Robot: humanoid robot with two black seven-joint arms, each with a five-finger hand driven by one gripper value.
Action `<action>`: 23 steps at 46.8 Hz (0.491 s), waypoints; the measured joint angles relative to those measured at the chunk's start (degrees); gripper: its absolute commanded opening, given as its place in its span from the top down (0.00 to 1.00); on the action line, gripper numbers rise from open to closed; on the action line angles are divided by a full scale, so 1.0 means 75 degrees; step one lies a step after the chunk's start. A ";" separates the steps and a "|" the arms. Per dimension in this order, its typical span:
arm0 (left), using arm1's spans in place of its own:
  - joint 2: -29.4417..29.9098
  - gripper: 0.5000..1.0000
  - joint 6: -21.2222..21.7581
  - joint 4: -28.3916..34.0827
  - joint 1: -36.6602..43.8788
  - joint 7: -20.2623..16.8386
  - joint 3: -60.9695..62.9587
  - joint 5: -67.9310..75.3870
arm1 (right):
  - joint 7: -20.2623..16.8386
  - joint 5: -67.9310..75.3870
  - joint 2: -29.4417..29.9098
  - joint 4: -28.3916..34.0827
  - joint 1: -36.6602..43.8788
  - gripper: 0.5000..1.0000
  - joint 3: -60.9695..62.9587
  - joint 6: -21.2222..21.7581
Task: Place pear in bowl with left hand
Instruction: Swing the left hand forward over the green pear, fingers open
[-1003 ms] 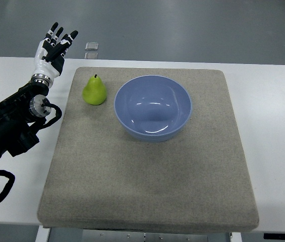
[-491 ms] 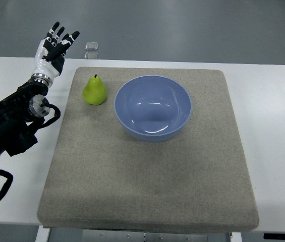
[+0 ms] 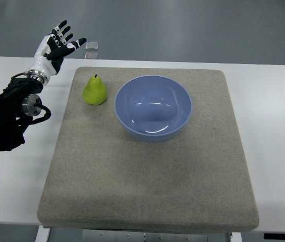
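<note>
A green pear (image 3: 95, 91) stands upright on the grey mat (image 3: 147, 166), just left of a blue bowl (image 3: 153, 107) that holds nothing. My left hand (image 3: 57, 44) hovers at the table's back-left corner, above and to the left of the pear and apart from it. Its fingers are spread and hold nothing. The black left arm (image 3: 6, 118) comes in from the left edge.
The mat lies on a white table (image 3: 278, 126). A small pale square object (image 3: 92, 46) lies on the floor beyond the table's far edge.
My left hand has turned to the right, with its fingers fanned out wider. The forearm has swung back toward the left edge. Pear and bowl have not moved.
</note>
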 measured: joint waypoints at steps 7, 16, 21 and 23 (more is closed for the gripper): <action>0.0113 0.01 -0.0141 -0.0166 -0.0124 -0.0005 0.0241 0.0960 | 0.0000 0.0000 0.0000 0.0000 -0.0001 0.15 0.0000 0.0000; 0.0606 0.01 -0.0640 -0.0420 -0.0477 -0.0015 0.0248 0.2932 | 0.0000 0.0000 0.0000 0.0000 -0.0002 0.15 0.0000 0.0000; 0.0881 0.01 -0.1198 -0.0443 -0.0798 -0.0036 0.0248 0.4098 | 0.0000 0.0000 0.0000 0.0000 -0.0001 0.15 0.0000 0.0000; 0.0966 0.01 -0.1332 -0.0495 -0.0915 -0.0044 0.0248 0.4531 | 0.0000 0.0000 0.0000 0.0000 -0.0001 0.15 0.0000 0.0000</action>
